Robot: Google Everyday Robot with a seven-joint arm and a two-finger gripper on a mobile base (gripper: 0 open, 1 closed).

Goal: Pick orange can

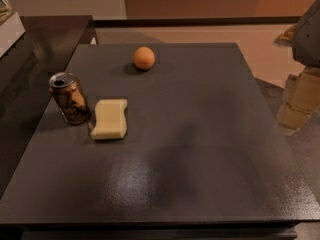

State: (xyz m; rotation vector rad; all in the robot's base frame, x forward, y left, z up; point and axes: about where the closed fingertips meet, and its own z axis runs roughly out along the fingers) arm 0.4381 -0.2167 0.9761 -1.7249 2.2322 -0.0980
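Observation:
The orange can stands upright at the left side of the dark table; it has a copper-brown body with dark and pale markings and a silver top rim. A pale yellow wavy-edged sponge lies just to its right, nearly touching it. My gripper hangs at the far right of the camera view, beyond the table's right edge and far from the can. It holds nothing that I can see.
A round orange fruit sits near the table's far edge. A second dark surface adjoins the table on the left. The arm's grey body shows at the upper right. Light floor lies beyond the table.

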